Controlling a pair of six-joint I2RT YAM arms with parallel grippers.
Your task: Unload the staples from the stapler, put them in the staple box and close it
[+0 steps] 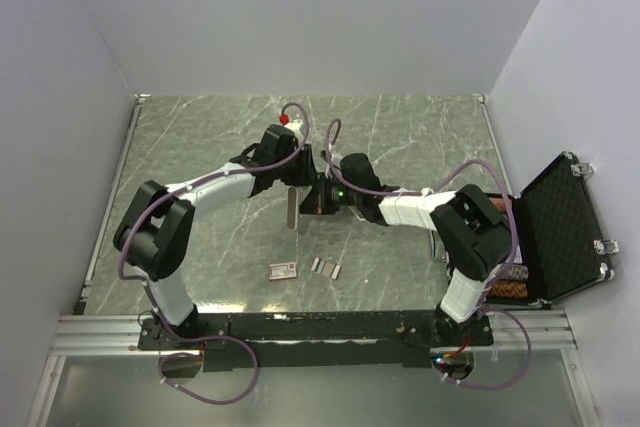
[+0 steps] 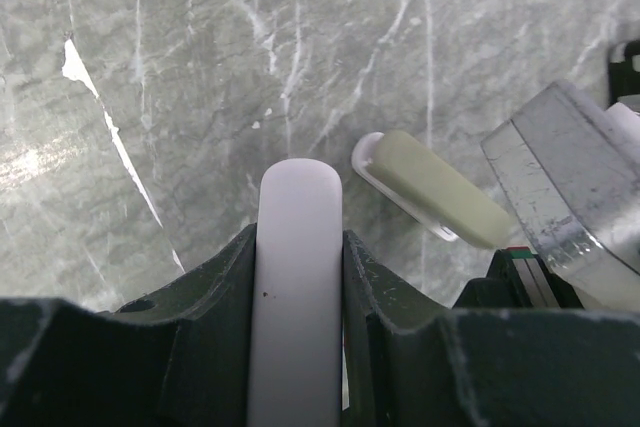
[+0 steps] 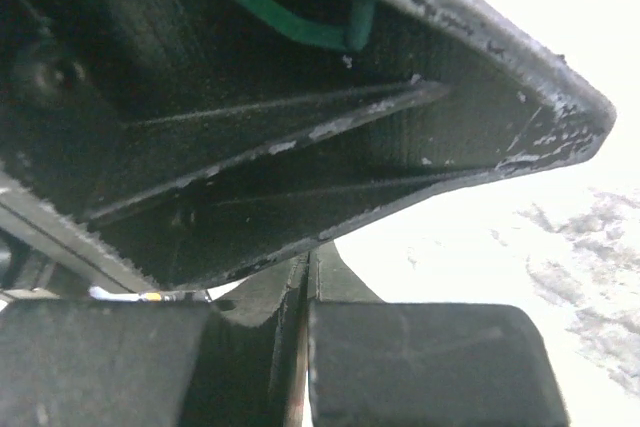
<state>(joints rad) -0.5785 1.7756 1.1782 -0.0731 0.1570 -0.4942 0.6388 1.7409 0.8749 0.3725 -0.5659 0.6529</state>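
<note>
Stapler [image 1: 291, 207] clamped in your left gripper [image 2: 300, 242]; right gripper [image 3: 305, 282] pinched closed, seemingly empty. Staples [image 1: 325, 267] lie on the table, so unloading looks underway. Next, you probably need to clear whatever is left in the magazine.

You have two arms to count: one left arm [image 1: 200, 192] and one right arm [image 1: 420, 209]. Each carries a single pincer, so two in all, the left pincer [image 1: 292, 185] and the right pincer [image 1: 322, 197]. There is one stapler [image 1: 291, 211]. At its 6 o'clock lies one red-and-white box [image 1: 284, 269]. At that box's 3 o'clock are the staples [image 1: 326, 267], three short strips by best count, though they are small. One black case [image 1: 560, 222] is at the 3 o'clock edge of the counter [image 1: 420, 137].
</note>
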